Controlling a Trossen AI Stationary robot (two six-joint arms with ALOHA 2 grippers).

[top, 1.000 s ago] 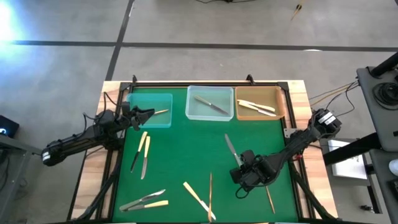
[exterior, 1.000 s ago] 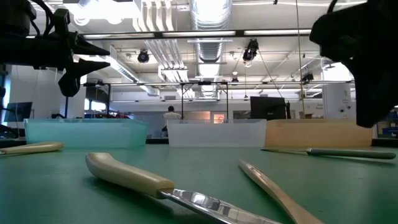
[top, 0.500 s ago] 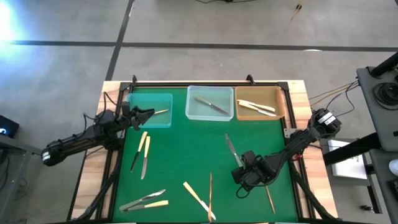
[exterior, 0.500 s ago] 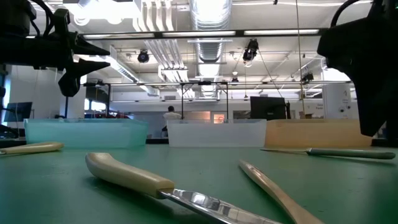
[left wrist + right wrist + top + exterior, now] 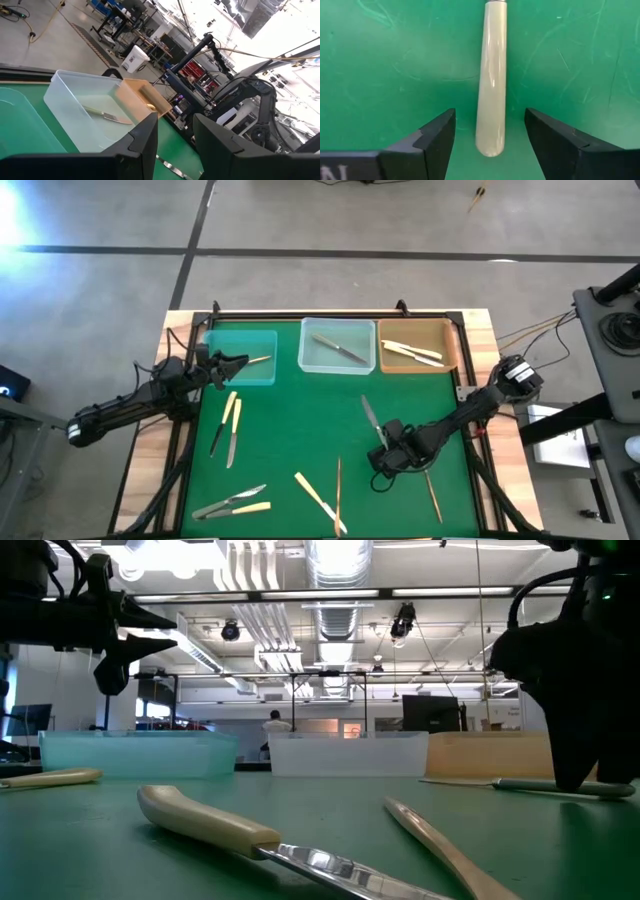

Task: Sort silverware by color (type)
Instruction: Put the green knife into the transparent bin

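right gripper [image 5: 490, 145] shifted, fingers now wide astride cream-handled knife [image 5: 491, 75] | left gripper [image 5: 175, 145] unchanged, fingers apart, empty

Green mat [image 5: 300, 430]; cream knife handle [image 5: 491, 75]

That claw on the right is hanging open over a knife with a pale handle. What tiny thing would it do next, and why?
Probably lower a little and close. The right gripper stands open, one finger on each side of the cream-handled knife lying flat on the green mat, and neither finger touches the handle yet. Closing should catch it for sorting. The left gripper waits by the teal tray.
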